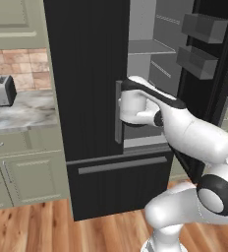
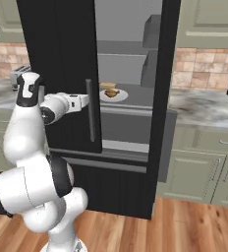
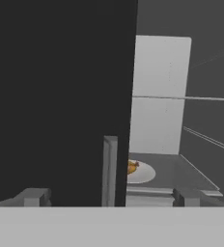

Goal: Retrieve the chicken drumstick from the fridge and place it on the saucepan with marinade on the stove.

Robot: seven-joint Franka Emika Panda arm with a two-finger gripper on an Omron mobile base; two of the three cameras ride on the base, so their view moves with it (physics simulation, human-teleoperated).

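Silver toaster (image 1: 1, 90) on marble counter (image 1: 22, 115), white plate (image 2: 114, 95), pale green cabinets (image 1: 22, 179), wood floor (image 1: 47, 229).

One tall black double-door fridge (image 2: 62, 74), one round white plate (image 2: 114, 95), one golden-brown chicken drumstick (image 2: 111, 92), one silver toaster (image 1: 1, 90).

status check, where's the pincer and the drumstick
Pincer open, empty, at fridge handle. Chicken drumstick on white plate, fridge shelf. Closed left door edge partly blocks reach.
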